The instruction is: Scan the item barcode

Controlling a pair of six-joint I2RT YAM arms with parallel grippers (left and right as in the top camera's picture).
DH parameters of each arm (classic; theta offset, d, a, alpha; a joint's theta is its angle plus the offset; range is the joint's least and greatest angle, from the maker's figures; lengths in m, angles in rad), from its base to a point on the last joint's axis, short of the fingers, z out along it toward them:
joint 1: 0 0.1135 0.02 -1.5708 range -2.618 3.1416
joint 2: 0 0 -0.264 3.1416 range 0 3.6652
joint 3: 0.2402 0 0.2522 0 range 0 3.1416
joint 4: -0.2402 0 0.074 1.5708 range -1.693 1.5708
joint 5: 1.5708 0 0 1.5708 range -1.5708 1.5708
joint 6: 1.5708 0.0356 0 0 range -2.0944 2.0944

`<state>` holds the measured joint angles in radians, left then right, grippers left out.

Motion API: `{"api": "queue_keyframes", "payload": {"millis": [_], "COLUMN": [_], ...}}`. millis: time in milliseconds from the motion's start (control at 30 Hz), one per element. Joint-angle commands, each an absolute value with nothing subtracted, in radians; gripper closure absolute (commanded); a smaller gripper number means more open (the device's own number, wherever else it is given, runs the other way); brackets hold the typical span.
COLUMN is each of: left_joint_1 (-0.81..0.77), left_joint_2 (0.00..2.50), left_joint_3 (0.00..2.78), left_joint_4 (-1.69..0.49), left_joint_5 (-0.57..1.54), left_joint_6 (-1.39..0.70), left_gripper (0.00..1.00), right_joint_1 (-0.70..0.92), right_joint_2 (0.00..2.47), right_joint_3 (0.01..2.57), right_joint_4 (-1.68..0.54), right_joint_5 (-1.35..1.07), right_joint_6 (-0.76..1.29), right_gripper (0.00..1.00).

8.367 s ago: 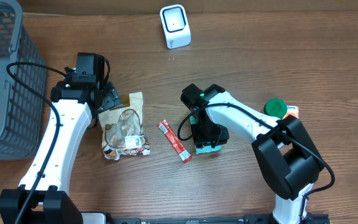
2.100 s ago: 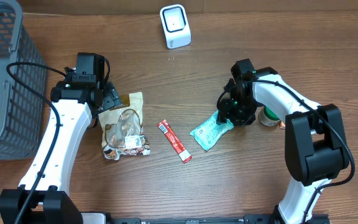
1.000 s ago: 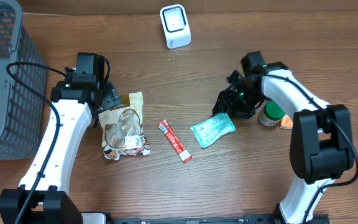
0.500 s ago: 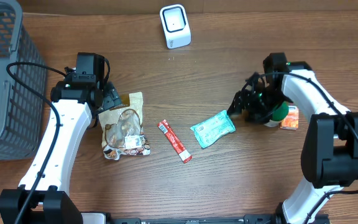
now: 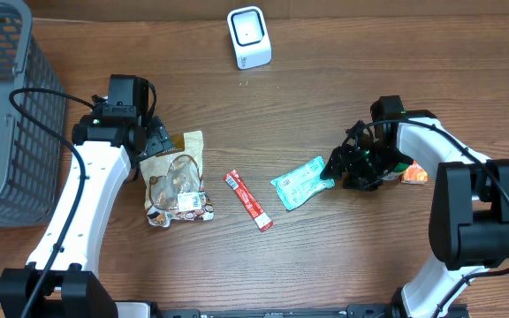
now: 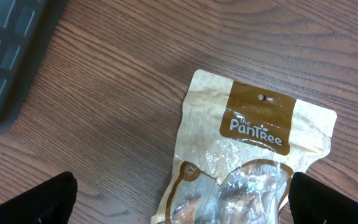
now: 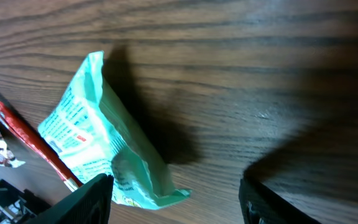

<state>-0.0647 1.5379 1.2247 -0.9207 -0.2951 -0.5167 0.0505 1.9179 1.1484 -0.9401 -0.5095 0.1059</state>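
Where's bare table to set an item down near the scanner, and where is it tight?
Bare wood runs from the scanner down to the red stick and teal packet; the front strip below them is free too. Crowded: around the right claw, between that packet and the orange pack, and at the snack bag by the left claw.

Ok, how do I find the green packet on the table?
Start at the middle of the wooden table. Between the thin red stick and the right gripper lies the packet. It is the only mint-green pouch there, flat and crinkly with small print.
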Motion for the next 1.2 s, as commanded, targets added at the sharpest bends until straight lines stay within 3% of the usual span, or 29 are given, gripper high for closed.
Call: {"api": "queue_keyframes", "payload": {"millis": [0,767,1067,1167], "left_joint_1": [-0.066,-0.066,-0.066,-0.066], "left_joint_2": [1.518,1.518,1.518,1.518], "left_joint_3": [1.242,1.242,1.242,1.242], "left_joint_4": [-0.923,-0.923,-0.923,-0.923], "left_joint_5": [-0.295,-0.295,-0.295,-0.295], "left_joint_6": [-0.509,-0.509,-0.509,-0.509], "left_gripper": [0.0,0.0,0.01,0.0], "right_joint_1": [0.068,0.125,0.125,0.125], "right_joint_2": [1.909,1.909,1.909,1.909], "right_joint_3": [1.121,1.089,1.048,1.048], "right_joint_4": [-0.91,-0.823,-0.76,-0.76], "right_joint_5": [-0.499,-0.458,-0.458,-0.458], "right_joint_6": [0.099,0.109,0.129,0.129], "right_gripper": [0.33,0.39,0.48,0.59]}}
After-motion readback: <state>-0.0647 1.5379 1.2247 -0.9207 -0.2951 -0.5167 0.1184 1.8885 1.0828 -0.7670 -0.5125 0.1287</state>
